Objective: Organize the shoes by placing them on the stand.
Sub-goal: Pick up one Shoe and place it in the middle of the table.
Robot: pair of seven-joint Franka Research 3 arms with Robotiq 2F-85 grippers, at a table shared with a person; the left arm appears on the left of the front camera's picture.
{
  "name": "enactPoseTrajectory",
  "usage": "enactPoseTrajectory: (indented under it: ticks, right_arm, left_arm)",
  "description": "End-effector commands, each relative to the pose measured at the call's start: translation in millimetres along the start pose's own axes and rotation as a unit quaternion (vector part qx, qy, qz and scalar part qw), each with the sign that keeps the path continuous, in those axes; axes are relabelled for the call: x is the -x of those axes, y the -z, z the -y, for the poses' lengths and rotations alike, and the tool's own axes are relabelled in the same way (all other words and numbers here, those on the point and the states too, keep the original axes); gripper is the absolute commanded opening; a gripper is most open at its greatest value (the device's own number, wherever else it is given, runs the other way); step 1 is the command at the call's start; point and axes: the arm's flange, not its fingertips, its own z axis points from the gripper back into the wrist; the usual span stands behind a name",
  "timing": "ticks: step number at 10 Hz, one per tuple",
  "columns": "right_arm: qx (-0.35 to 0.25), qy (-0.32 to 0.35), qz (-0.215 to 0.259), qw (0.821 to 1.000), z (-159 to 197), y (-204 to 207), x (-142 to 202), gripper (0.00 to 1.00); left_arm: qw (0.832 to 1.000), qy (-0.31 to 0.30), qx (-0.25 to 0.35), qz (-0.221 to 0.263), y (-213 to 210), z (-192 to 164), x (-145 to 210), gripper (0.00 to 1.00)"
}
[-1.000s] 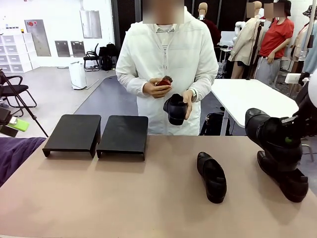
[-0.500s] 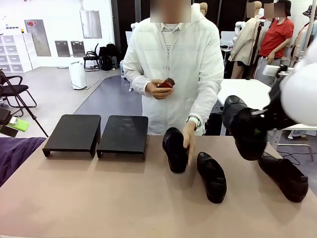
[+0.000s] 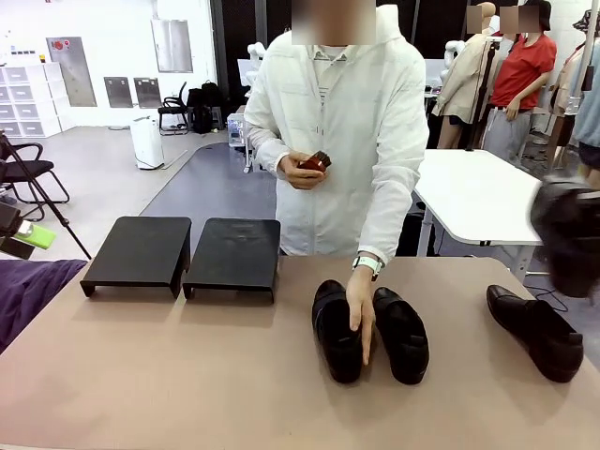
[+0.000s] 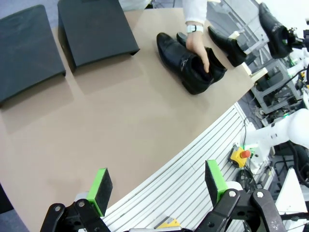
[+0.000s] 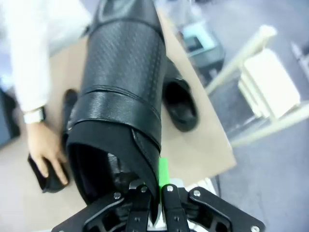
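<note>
Right wrist view: R claw (image 5: 155, 186) clamped on shoe (image 5: 120, 96) rim; L claw (image 4: 157, 186) apart over table (image 4: 96, 121).

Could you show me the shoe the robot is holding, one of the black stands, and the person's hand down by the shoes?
Held shoe (image 5: 125, 67): right wrist view, on its perforated upper.
Left stand (image 3: 141, 246): front view, on its flat top.
Person's hand (image 3: 360, 309): front view, on the back of the hand.

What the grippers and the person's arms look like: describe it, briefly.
The left gripper is black, its two fingers tipped with bright green pads. The right gripper is black too, with one green pad showing. The person wears a white zipped jacket with long sleeves and a wristwatch.
</note>
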Motion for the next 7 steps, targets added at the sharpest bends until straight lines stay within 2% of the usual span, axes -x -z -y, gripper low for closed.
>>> enactPoseTrajectory:
  ticks: [1,4,6,7]
  right_arm:
    - [0.028,0.065,0.019,0.997,42,-7,7,0.0]
    - [0.036,0.099,-0.001,0.994,58,8,7,0.0]
    - [0.036,0.094,0.005,0.995,47,9,7,0.0]
    - [0.023,0.066,0.005,0.998,25,9,12,0.0]
  left_arm:
    - [1.0,0.006,0.011,0.006,0,0,-1,1.0]
    - [1.0,0.006,0.011,0.006,0,0,-1,1.0]
    - [1.0,0.006,0.011,0.006,0,0,-1,1.0]
    - [1.0,0.006,0.011,0.006,0,0,-1,1.0]
